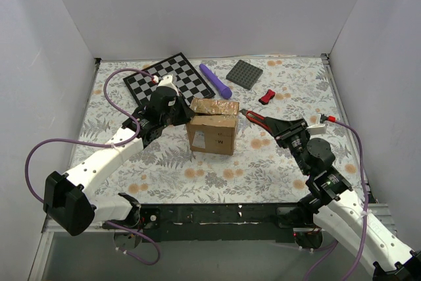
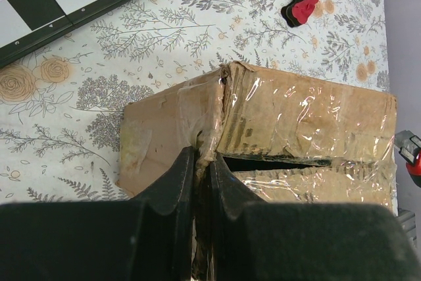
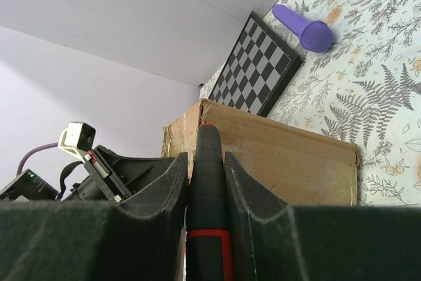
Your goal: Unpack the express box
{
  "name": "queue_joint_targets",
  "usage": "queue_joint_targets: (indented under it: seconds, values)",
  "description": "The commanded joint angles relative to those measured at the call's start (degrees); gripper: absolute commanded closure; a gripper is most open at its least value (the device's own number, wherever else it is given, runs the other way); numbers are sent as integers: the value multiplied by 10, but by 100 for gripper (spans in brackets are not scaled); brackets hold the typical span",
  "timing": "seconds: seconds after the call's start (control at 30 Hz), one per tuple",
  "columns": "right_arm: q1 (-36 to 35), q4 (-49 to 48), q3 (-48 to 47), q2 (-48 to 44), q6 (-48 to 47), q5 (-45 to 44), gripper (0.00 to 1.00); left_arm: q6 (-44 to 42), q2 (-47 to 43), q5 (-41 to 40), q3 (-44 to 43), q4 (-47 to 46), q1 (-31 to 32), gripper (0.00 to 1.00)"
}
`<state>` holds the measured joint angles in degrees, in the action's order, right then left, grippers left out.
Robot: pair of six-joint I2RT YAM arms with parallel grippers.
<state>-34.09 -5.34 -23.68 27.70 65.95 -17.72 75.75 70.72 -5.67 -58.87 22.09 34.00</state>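
The top view alone gives the layout: the express box (image 1: 212, 129) stands upright near the middle of the flower-printed table (image 1: 283, 169), between the two arms. Behind it lie a chessboard (image 1: 170, 77), a purple cylinder (image 1: 216, 79), a dark grey studded plate (image 1: 245, 74) and a small red-and-black piece (image 1: 266, 97). Only the left wrist view shows the box's top close up, with glossy, wrinkled tape over the flaps and a dark slit open along the seam. In that view the left gripper (image 2: 202, 162) is pressed together on the cardboard edge at the near end of the top. Only the right wrist view shows a plain, untaped side of the box. There the right gripper (image 3: 206, 157) is clamped on a black tool with a red band (image 3: 208, 182), whose tip points at the box's upper edge. From above, that tip sits just beside the box's right top corner; whether it touches cannot be told. The box's top is a little wider from left to right than it is deep, the seam runs along that length, and one side faces the arm bases. That side carries small dark marks, and no brand or label is legible in any view.
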Motion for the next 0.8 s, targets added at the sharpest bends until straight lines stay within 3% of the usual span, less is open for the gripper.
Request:
queue_joint_targets:
  seconds: [0.0,0.77]
  values:
    - [1,-60,3,-12,-5,-16,99,5,-17,-7,5,-5,6,100]
    - [1,-59,7,0,-10,-7,99,10,-16,-13,2,-4,15,100]
